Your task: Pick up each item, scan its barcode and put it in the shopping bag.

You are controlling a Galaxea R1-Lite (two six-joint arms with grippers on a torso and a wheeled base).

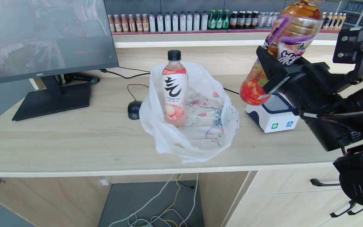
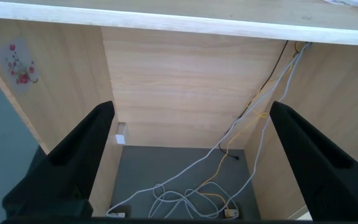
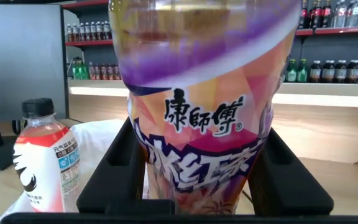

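One mouse (image 1: pixel 134 109) lies between monitor (image 1: pixel 43 37) and shopping bag (image 1: pixel 172 140).

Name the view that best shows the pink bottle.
The head view: the pink bottle stands whole, upright in the shopping bag. The right wrist view catches its upper part beside the held tea bottle; the left wrist view faces under the counter.

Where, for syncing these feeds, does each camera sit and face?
Head view: on the head, facing forward and down at the counter, shopping bag, pink bottle and scanner; right gripper, shut on the tea bottle, shows.
Left wrist view: on the left wrist, in front of the counter, facing cables under it; open left gripper frames it.
Right wrist view: on the right wrist, facing along its gripper at the tea bottle.
Shared: head and right wrist views show both bottles.
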